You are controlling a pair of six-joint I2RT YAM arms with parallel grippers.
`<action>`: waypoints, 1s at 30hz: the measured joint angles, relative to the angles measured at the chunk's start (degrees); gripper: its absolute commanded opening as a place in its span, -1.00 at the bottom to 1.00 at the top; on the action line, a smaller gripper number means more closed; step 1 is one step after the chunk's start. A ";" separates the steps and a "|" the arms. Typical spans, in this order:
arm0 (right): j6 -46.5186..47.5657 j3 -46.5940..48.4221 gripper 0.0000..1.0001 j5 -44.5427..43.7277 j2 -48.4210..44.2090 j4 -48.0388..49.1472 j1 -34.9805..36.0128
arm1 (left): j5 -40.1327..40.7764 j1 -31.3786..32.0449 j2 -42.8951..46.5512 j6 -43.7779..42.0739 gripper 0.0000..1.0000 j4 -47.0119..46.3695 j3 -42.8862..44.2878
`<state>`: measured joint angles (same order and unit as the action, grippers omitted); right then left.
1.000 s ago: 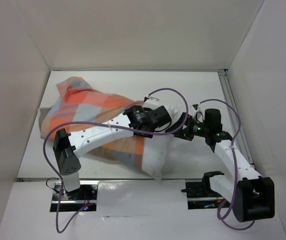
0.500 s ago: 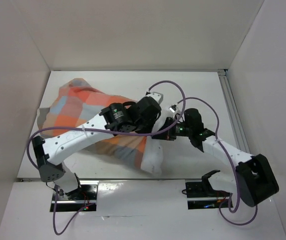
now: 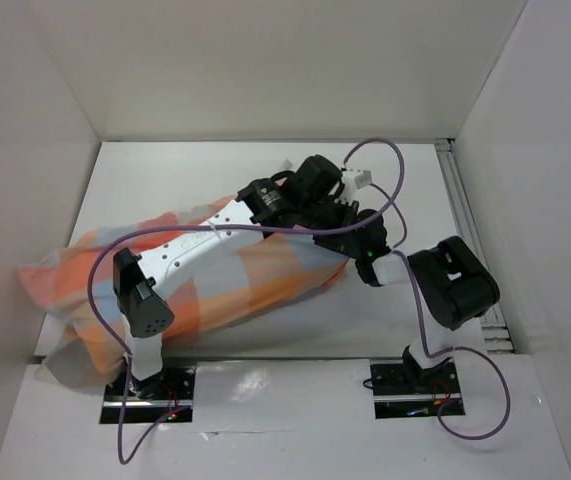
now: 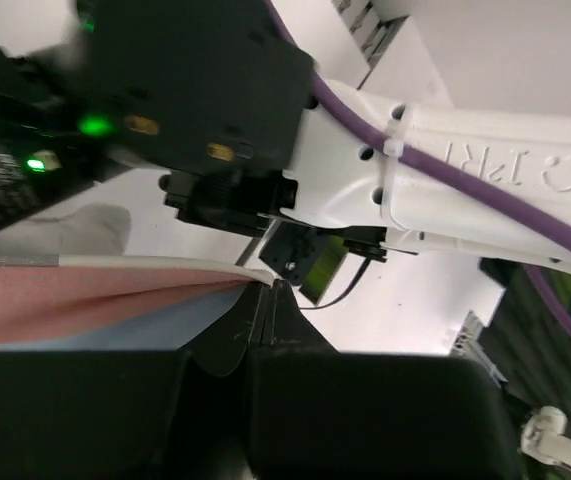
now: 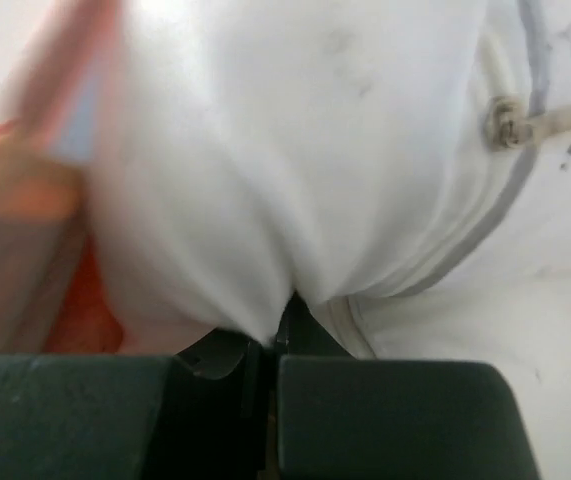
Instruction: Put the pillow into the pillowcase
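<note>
The checked orange, light-blue and grey pillowcase (image 3: 255,280) lies stretched on a slant from the near left corner to the table's middle. In the top view the pillow is hidden under it and the arms. My left gripper (image 3: 333,208) is shut on the pillowcase's hemmed edge (image 4: 115,285); in the left wrist view its jaws (image 4: 268,290) meet on that cloth. Right beside it, my right gripper (image 3: 353,236) is shut on a fold of the white pillow (image 5: 315,150), whose zip pull (image 5: 525,125) shows. The right gripper (image 5: 273,325) has its jaws together on the fabric.
White walls box in the table (image 3: 185,170) on three sides. A metal rail (image 3: 462,220) runs along the right edge. Purple cables (image 3: 385,160) loop over both wrists. The right arm's folded elbow (image 3: 455,285) sits at the near right.
Both grippers have gone from open to shut. The pillowcase has been drawn out toward the near left, and the white pillow that showed below it is now covered. The left gripper moved right, the right one back and left.
</note>
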<state>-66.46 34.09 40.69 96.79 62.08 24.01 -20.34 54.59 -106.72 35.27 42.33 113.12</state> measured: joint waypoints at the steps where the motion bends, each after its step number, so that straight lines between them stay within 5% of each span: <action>1: -0.61 -0.07 -1.00 -0.46 -0.11 1.81 -0.02 | -1.22 -0.94 0.11 0.11 -0.69 -0.35 -0.02; 2: -0.81 -0.31 -1.00 -1.14 -0.52 2.78 -0.02 | -2.05 -1.79 0.44 0.02 -0.08 -0.57 -0.04; 6: 0.87 -3.39 -0.92 -5.55 -6.56 -0.46 -1.49 | -4.09 -5.99 3.58 -0.50 0.68 -2.19 -0.09; 7: 2.47 -3.69 -0.23 -6.23 -9.03 -3.63 -2.05 | -3.76 -7.21 5.05 -0.66 0.68 -2.80 -0.09; 8: 4.31 -3.54 0.12 -6.60 -11.82 -8.41 -2.60 | -3.17 -8.15 6.58 -0.98 0.70 -3.10 -0.09; 11: 12.02 -2.19 0.77 -9.44 -20.81 -24.09 -4.33 | 0.39 -11.50 12.44 -1.97 0.65 -1.51 -0.09; 16: 25.81 3.28 0.84 -14.51 -32.94 -47.95 -10.71 | 16.74 -15.54 26.86 -2.32 0.70 3.45 -7.69; 22: 35.45 5.44 0.76 -17.77 -37.07 -68.96 -15.15 | 32.26 -15.47 36.92 4.70 0.75 10.62 -30.91; 25: 35.52 1.29 0.63 -16.13 -38.64 -72.54 -15.54 | 35.32 -15.74 35.85 8.61 0.50 11.08 -43.89; 27: 34.18 -2.80 0.16 -12.66 -39.23 -71.89 -15.45 | 35.26 -16.46 35.54 9.46 -0.06 9.33 -48.72; 29: 31.32 -6.67 -0.12 -8.68 -38.64 -69.83 -14.32 | 34.34 -17.66 35.67 8.68 -0.92 7.13 -50.29; 30: 30.10 -8.04 -0.22 -7.17 -38.05 -68.81 -12.94 | 33.97 -18.23 35.65 7.89 -1.00 5.27 -50.36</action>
<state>-36.36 26.04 33.52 58.74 -6.72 11.07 13.63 36.36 -71.07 43.16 47.59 62.76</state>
